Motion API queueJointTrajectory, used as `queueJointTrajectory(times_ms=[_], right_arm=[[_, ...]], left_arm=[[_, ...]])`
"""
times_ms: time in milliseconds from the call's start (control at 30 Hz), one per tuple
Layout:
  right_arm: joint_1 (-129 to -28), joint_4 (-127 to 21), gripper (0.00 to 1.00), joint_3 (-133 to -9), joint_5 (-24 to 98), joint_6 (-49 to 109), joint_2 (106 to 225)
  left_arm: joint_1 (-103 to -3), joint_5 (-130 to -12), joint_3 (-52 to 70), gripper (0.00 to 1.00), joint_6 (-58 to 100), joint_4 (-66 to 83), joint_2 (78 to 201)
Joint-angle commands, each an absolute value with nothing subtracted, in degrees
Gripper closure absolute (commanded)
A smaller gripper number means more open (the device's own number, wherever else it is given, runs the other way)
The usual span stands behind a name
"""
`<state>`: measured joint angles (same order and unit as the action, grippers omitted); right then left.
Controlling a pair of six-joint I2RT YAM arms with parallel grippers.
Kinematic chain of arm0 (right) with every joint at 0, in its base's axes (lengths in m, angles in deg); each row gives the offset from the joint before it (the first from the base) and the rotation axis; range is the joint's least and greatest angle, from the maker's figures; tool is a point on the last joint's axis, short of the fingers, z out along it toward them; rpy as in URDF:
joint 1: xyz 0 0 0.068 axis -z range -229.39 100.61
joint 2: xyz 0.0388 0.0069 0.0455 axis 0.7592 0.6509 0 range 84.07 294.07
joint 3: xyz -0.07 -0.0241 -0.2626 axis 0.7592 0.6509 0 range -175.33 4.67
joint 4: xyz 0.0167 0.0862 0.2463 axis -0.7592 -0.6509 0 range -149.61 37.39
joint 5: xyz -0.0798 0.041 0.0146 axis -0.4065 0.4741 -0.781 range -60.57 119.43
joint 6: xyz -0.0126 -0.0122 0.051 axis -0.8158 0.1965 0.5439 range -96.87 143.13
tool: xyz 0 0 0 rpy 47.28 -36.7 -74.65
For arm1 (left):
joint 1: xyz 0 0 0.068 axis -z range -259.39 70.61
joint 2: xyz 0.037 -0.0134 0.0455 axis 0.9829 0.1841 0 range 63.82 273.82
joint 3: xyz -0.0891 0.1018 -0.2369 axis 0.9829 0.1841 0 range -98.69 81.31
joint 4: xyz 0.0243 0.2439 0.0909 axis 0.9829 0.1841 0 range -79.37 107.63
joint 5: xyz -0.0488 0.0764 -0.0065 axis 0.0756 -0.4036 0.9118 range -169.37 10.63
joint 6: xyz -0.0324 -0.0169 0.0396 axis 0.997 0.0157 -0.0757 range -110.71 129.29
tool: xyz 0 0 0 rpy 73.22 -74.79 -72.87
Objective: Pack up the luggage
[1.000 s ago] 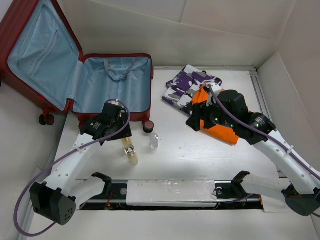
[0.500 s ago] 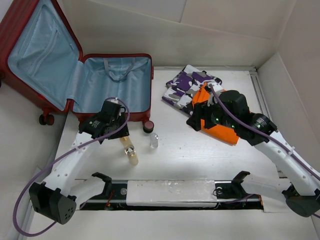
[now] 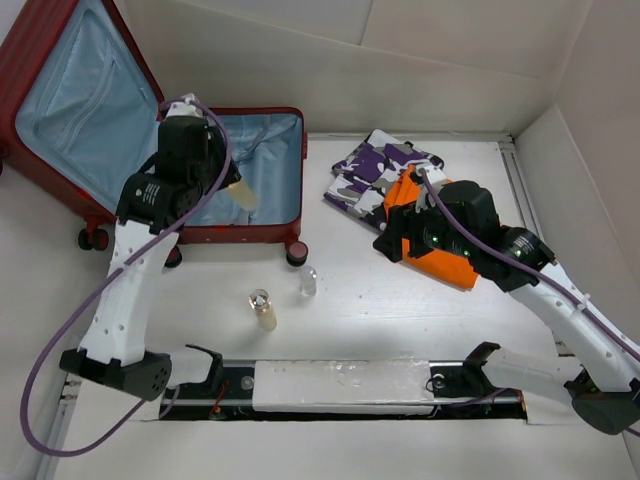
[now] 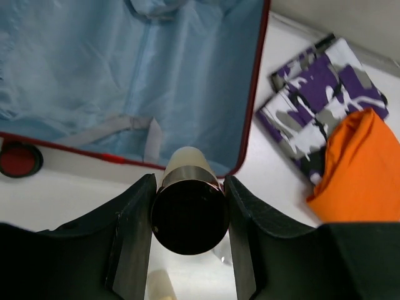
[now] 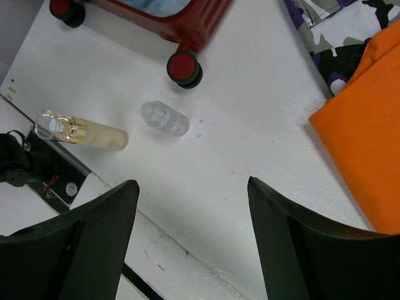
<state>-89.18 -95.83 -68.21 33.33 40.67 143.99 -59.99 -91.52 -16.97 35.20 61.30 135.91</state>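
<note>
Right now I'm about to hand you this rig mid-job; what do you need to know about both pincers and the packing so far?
Left pincer: shut on a cream bottle with a dark cap, held over the near edge of the open luggage.
Right pincer: open, holding nothing, hovering beside the orange cloth.
Done: nothing visible inside the luggage yet.
Left: release the cream bottle inside. Then pack the amber bottle and the small clear bottle, both standing on the table in front of the luggage, and the orange cloth and purple camo cloth to its right.

Dark-red luggage [image 3: 120, 130] open, blue lining, table's far-left.
</note>
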Motion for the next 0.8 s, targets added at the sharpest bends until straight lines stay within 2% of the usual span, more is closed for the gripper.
queueJointTrajectory(times_ms=[0,167,300,467,600,767], right_arm=[[-89.56,-93.75,0.23,-68.1,33.21,40.35,142.25],[-89.56,-94.89,0.23,-66.88,33.21,40.35,139.8],[-90.08,-95.94,0.23,-65.56,32.69,41.58,138.21],[-90.08,-96.47,0.23,-64.41,32.16,42.73,137.07],[-90.08,-97.0,0.23,-64.41,30.93,42.73,137.07],[-90.08,-97.52,0.23,-64.41,30.4,43.25,137.59]], left_arm=[[-64.16,-94.23,-21.34,0.83,32.85,55.99,141.04],[-68.92,-94.05,-31.24,0.86,30.47,53.87,151.6],[-71.65,-92.12,-34.36,0.88,29.95,52.12,158.99],[-71.66,-91.33,-34.61,0.88,29.95,45.35,164.53],[-71.66,-92.46,-44.52,0.89,29.95,45.0,174.44],[-72.36,-91.33,-47.27,0.89,31.09,41.92,181.14]])
